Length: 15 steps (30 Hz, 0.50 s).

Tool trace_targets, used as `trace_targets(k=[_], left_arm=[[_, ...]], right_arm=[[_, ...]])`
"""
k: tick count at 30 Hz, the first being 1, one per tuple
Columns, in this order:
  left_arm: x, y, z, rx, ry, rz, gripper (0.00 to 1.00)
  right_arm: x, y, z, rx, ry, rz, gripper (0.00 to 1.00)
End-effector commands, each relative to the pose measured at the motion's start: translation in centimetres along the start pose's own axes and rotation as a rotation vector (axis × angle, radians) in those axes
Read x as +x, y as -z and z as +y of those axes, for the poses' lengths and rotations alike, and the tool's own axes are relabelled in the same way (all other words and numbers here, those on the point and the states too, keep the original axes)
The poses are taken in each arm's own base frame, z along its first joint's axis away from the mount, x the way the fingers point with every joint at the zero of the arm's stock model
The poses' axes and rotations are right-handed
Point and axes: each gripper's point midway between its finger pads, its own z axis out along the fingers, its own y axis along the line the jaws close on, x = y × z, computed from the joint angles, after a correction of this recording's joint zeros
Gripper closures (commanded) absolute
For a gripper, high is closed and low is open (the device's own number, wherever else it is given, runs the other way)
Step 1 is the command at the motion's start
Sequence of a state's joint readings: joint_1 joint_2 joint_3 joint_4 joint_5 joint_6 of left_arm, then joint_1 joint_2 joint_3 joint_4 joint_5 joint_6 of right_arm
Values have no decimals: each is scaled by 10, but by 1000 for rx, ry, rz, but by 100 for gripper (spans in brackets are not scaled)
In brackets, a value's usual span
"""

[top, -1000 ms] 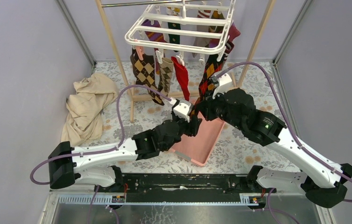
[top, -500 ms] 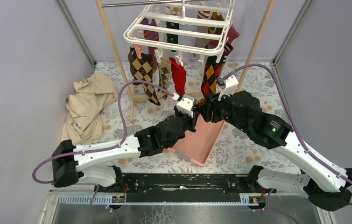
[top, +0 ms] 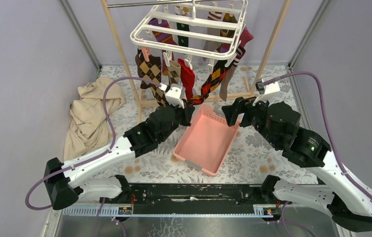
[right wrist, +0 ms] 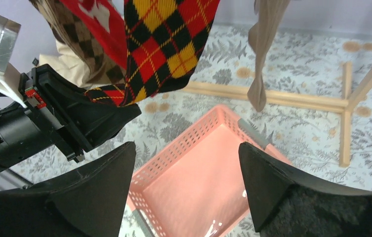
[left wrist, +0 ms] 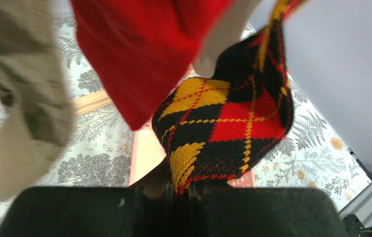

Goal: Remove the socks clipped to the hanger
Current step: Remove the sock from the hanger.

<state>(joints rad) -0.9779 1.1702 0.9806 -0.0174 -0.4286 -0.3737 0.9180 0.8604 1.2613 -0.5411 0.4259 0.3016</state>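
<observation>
The pink basket [top: 206, 139] sits at the centre of the floral tabletop [top: 253, 158]. The right wrist view shows its perforated walls and pink floor in part.

The white hanger [top: 189, 27] hangs at 12 o'clock inside the wooden frame [top: 120, 49], with the socks [top: 174, 69] dangling from its clips.

The left arm reaches in from 7 o'clock. The left end effector [top: 190, 106] is at the basket's 11 o'clock corner, clenched on the toe of the black-red-yellow argyle sock [top: 212, 79]. This sock slants up toward 1 o'clock to the hanger's near right corner.

The right arm reaches in from 5 o'clock. The right end effector [top: 233, 112] is at the basket's 1 o'clock corner, released, fingers spread wide.

The red sock [top: 188, 79] hangs just beside the left end effector. A beige cloth [top: 93, 116] lies at 9 o'clock.
</observation>
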Motion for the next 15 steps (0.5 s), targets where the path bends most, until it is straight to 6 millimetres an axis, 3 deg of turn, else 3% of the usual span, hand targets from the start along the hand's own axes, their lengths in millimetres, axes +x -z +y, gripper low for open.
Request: trace_targets(k=[1, 7, 11, 15], left_arm=[[-15, 4, 1, 72, 72, 36, 90], [-10, 6, 9, 103, 116, 96, 89], [-1, 8, 15, 89, 124, 124, 89], [7, 12, 21, 81, 145, 143, 89]], right_arm=[[-62, 10, 0, 17, -10, -193, 16], [-103, 10, 22, -57, 13, -257, 16], [-115, -6, 37, -79, 31, -241, 16], [-123, -25, 24, -39, 23, -231, 16]])
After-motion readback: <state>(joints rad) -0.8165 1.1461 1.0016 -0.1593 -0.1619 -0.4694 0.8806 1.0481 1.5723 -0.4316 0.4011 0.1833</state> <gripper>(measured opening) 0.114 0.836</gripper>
